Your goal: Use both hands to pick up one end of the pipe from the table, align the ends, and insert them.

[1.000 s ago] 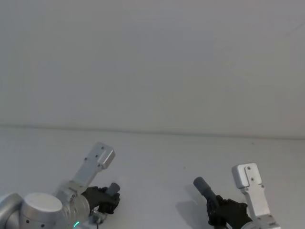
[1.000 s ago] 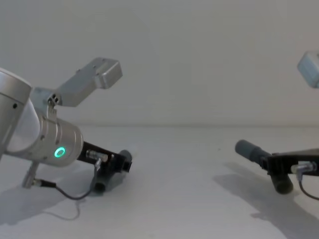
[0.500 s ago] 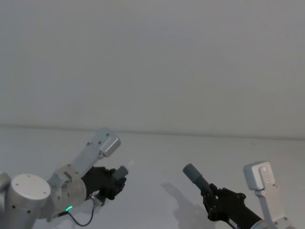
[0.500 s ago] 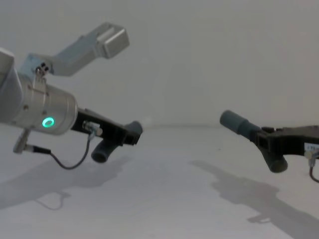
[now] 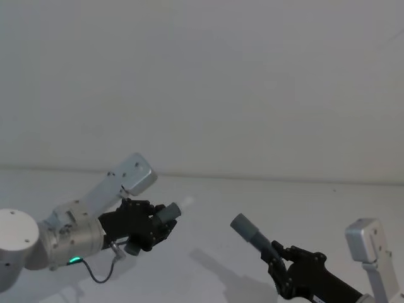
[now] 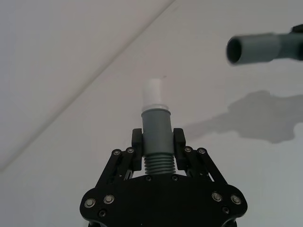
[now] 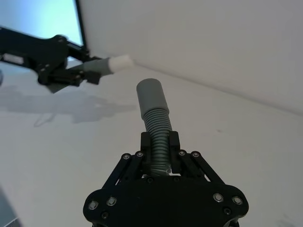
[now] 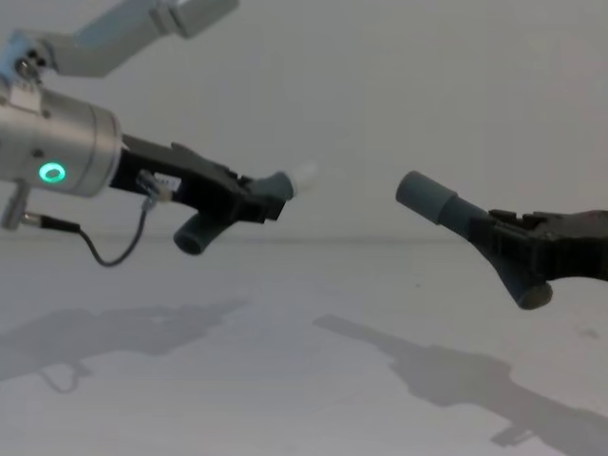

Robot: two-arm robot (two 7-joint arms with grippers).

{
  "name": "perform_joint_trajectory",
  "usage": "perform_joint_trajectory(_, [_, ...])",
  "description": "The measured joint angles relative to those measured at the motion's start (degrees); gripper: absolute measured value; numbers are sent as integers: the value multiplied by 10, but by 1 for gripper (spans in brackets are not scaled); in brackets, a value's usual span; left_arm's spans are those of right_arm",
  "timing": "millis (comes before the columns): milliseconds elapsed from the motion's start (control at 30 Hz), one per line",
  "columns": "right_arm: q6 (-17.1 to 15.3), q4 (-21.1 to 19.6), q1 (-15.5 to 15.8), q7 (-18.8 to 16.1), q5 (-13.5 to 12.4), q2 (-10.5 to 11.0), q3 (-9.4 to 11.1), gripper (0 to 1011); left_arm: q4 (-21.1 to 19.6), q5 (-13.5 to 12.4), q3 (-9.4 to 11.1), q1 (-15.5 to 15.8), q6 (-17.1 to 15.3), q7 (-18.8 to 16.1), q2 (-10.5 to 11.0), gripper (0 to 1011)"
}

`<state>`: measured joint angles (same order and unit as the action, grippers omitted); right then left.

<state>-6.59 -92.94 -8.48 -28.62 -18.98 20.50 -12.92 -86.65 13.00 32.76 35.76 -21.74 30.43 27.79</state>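
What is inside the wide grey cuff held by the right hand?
The grey cuff shows a dark, hollow mouth, nothing in it. The white tip, in the left hand, is apart from it. Deeper inside is shadowed, unseen.

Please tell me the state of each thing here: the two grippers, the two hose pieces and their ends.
left gripper: shut on the white-tipped hose, raised above the table.
right gripper: shut on the cuffed hose, raised.
white tip: free, in the air.
grey cuff: open, nothing inserted.
The two ends: apart, not lined up.
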Motion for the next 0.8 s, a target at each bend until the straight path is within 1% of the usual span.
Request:
perform_joint_trajectory(133, [21,6,-2,-38,-17,14,0,196,-11,10,-2,4,17,29,16,356])
perform_joint_trajectory(167, [30,10,-3,-53,-23,21,0,196,-15,15,-3,6,23,42,23,356])
perform_joint_trajectory(200, [33,12,-4,-60,-25,23,0,196,-17,18,-3,7,26,50,26,355])
perform_joint_trajectory(233, [42,15,-6,-77,-32,29,0,196,-20,20,-4,8,28,56,30,355])
perform_joint_trajectory(300, [49,19,-8,-92,-37,35,-1,196,-27,29,-5,11,34,75,40,356])
perform_joint_trajectory(333, [53,21,-9,-99,-40,37,-1,195,-27,29,-5,11,34,75,40,355])
perform_joint_trajectory(367, [61,26,-12,-116,-46,43,-3,196,-30,33,-6,12,37,86,45,355])
perform_joint_trajectory(400, [65,29,-14,-124,-49,45,-3,196,-34,39,-6,14,40,98,51,356])
perform_joint_trajectory(500, [76,35,-18,-149,-58,52,-5,196,-38,47,-7,17,44,115,58,355])
perform_joint_trajectory(567, [89,46,-25,-179,-69,62,-8,196,-40,54,-7,20,46,130,64,356])
perform_joint_trajectory(600, [89,46,-25,-179,-69,62,-8,196,-42,59,-7,22,47,140,68,355])
perform_joint_trajectory(633, [94,51,-29,-194,-74,66,-9,196,-43,61,-7,23,47,144,70,356])
perform_joint_trajectory(667, [99,54,-31,-202,-78,68,-10,196,-44,63,-6,24,47,149,72,356])
perform_joint_trajectory(700, [105,60,-36,-220,-83,72,-12,195,-45,66,-6,25,47,153,74,356])
perform_joint_trajectory(733, [107,63,-38,-227,-86,74,-12,195,-46,70,-6,27,47,163,77,356])
perform_joint_trajectory(800, [113,68,-43,-243,-93,77,-13,196,-47,74,-4,29,47,171,80,356])
